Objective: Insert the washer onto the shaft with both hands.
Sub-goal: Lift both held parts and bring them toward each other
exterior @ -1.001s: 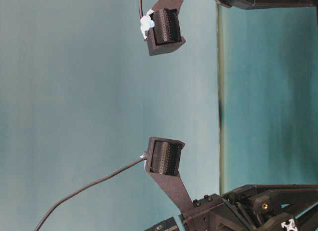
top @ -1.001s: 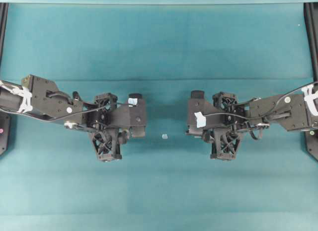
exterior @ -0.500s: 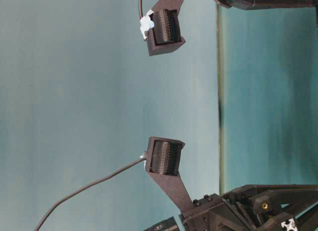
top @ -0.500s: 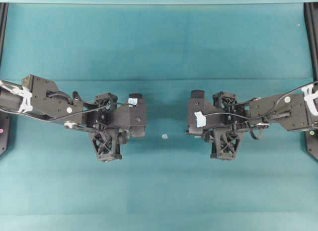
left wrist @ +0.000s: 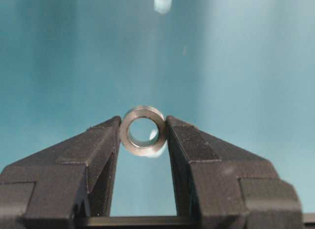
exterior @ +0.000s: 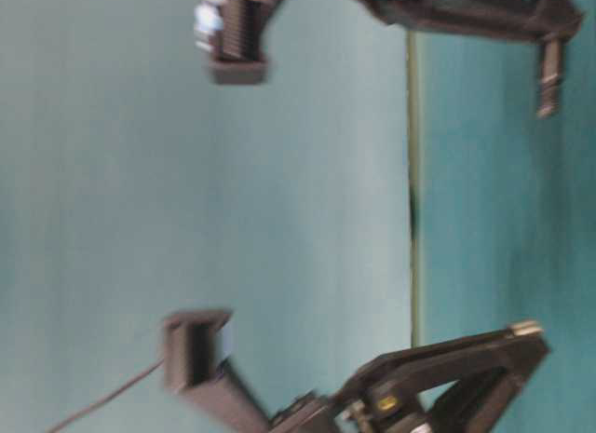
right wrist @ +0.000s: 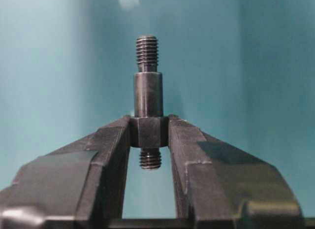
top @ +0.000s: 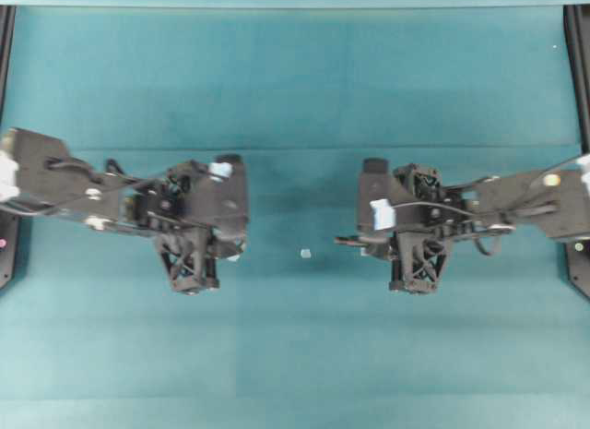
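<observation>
My left gripper (left wrist: pixel 143 131) is shut on the washer (left wrist: pixel 143 130), a silvery ring pinched between the fingertips with its hole facing the camera. My right gripper (right wrist: pixel 149 133) is shut on the shaft (right wrist: pixel 148 93), gripping its thick hex section, with the threaded thin end pointing away. In the overhead view the left gripper (top: pixel 234 256) and right gripper (top: pixel 358 242) face each other across a gap, and the shaft (top: pixel 345 241) pokes out toward the left arm. The washer is hard to make out there.
A tiny pale square bit (top: pixel 305 254) lies on the teal cloth between the two grippers; it also shows blurred at the top of the left wrist view (left wrist: pixel 162 1). Black frame rails (top: pixel 579 125) stand at both side edges. The table-level view is motion-blurred.
Both arms have risen a little from the table and turned. The shaft tip now shows beyond the right gripper. The table-level view shows both wrists moving.
</observation>
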Controlling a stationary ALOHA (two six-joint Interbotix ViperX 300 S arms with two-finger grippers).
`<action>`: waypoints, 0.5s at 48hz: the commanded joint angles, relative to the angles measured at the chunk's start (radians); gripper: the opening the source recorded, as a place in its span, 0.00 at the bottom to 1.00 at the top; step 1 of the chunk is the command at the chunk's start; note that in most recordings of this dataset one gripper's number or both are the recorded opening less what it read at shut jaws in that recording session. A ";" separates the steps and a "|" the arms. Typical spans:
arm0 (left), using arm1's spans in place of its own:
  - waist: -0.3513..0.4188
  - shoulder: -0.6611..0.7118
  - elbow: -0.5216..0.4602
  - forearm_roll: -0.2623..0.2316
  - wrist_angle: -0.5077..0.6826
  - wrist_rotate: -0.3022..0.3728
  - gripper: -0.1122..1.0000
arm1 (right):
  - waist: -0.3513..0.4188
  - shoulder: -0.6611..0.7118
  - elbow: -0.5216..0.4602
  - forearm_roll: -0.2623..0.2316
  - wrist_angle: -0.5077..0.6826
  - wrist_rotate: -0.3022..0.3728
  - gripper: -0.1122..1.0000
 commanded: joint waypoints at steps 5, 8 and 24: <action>-0.003 -0.064 0.044 0.000 -0.163 -0.009 0.41 | 0.012 -0.060 0.041 0.003 -0.190 -0.005 0.10; -0.002 -0.078 0.066 0.000 -0.232 -0.032 0.41 | 0.018 -0.067 0.054 0.003 -0.235 -0.006 0.10; -0.002 -0.104 0.115 0.000 -0.446 -0.117 0.41 | 0.032 -0.069 0.063 0.002 -0.318 -0.008 0.10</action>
